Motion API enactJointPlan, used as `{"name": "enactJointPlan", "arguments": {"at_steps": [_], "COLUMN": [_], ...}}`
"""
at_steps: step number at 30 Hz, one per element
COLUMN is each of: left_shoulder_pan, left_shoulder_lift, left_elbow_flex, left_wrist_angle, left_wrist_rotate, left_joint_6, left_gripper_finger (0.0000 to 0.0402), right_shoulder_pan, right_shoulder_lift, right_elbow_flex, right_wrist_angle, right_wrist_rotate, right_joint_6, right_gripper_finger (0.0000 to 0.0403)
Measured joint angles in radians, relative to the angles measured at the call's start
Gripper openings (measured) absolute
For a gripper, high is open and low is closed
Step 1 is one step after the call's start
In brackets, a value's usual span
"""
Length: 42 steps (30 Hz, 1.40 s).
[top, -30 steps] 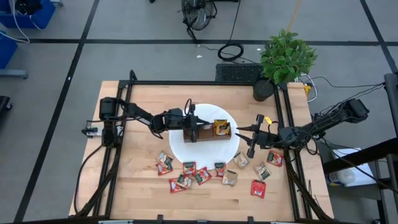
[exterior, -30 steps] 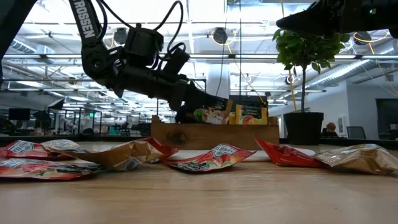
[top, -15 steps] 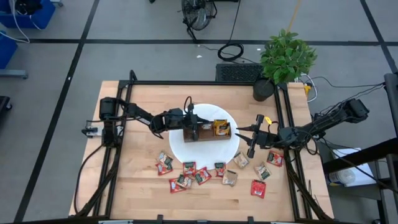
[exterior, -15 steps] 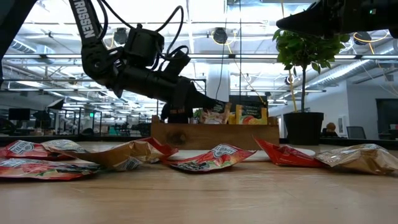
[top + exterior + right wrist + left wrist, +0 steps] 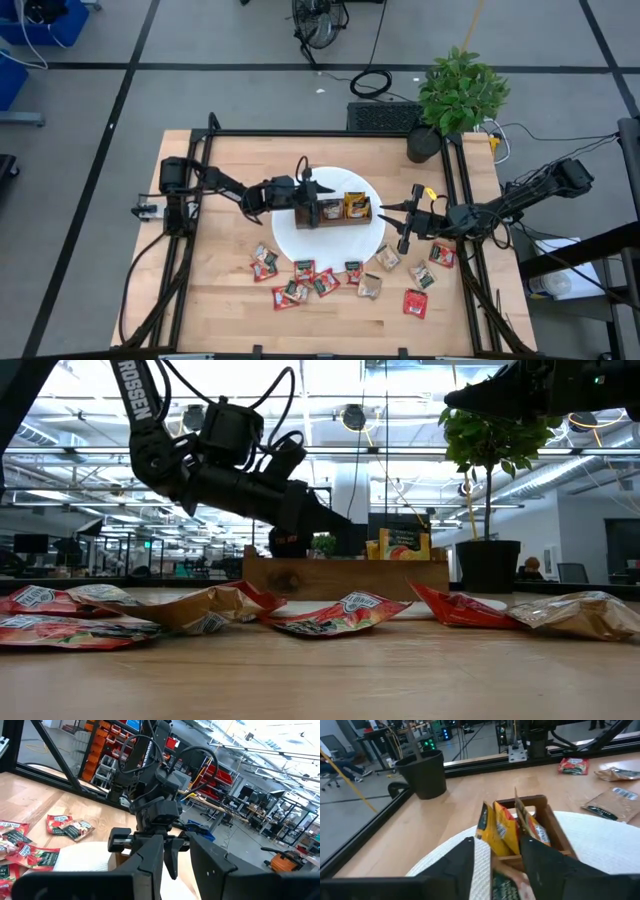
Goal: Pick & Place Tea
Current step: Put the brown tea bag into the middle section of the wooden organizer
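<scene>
A brown wooden tray [image 5: 335, 213] stands on a white plate [image 5: 372, 238] at the table's middle. Yellow tea sachets [image 5: 502, 827] stand upright in the tray. My left gripper [image 5: 314, 208] hangs open over the tray's middle compartment. A green-printed sachet [image 5: 506, 887] sits in that compartment between the spread fingers. Several red and tan tea sachets [image 5: 300, 272] lie flat on the table near the front edge, and more [image 5: 440, 255] lie to the right. My right gripper [image 5: 398, 222] waits open just right of the plate, with nothing between its fingers.
A potted plant [image 5: 455, 90] stands at the table's far right corner; its black pot [image 5: 427, 772] shows beyond the tray. Black frame rails [image 5: 185, 250] run along the table's left and right sides. Bare wood lies left of the plate.
My left gripper has opened over the tray and let go of the sachet it held. The sachet stood above the tray's rim before. It has since dropped into the middle compartment.
</scene>
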<state>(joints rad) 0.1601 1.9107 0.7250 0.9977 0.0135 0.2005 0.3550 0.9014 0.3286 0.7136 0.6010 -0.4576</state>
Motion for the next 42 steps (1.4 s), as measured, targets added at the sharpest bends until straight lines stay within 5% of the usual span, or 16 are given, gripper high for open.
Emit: {"name": "enactJointPlan", "arguments": {"at_steps": [7, 16, 20, 25, 30, 35, 42], "left_shoulder_pan": [-0.048, -0.177, -0.216, -0.253, -0.282, -0.290, -0.290], "left_shoulder_lift": [-0.125, -0.412, -0.461, -0.466, -0.466, -0.466, -0.466], "left_elbow_flex": [0.000, 0.000, 0.000, 0.000, 0.000, 0.000, 0.000], "left_wrist_angle": [-0.007, -0.318, -0.464, -0.569, -0.630, -0.631, -0.631], "left_wrist_rotate": [0.007, 0.000, -0.044, -0.096, -0.232, -0.278, -0.278], "left_joint_6": [-0.051, -0.008, -0.038, -0.102, -0.125, -0.095, -0.094], "left_gripper_finger": [0.0201, 0.0207, 0.0207, 0.0207, 0.0207, 0.0207, 0.0207], "right_shoulder_pan": [0.001, 0.001, 0.001, 0.041, 0.077, 0.069, 0.031], "right_shoulder_lift": [0.000, 0.000, -0.001, 0.055, 0.238, 0.437, 0.632], "right_elbow_flex": [0.000, 0.000, 0.008, 0.145, 0.372, 0.534, 0.561], "right_wrist_angle": [-0.006, 0.002, -0.016, -0.443, -0.917, -1.280, -1.332], "right_wrist_rotate": [-0.051, -0.454, -0.485, -0.314, -0.297, -0.388, -0.580], "right_joint_6": [0.070, 0.238, 0.337, 0.541, 0.797, 1.037, 1.211], "right_gripper_finger": [0.0086, 0.0086, 0.0094, 0.0156, 0.0245, 0.0284, 0.0284]}}
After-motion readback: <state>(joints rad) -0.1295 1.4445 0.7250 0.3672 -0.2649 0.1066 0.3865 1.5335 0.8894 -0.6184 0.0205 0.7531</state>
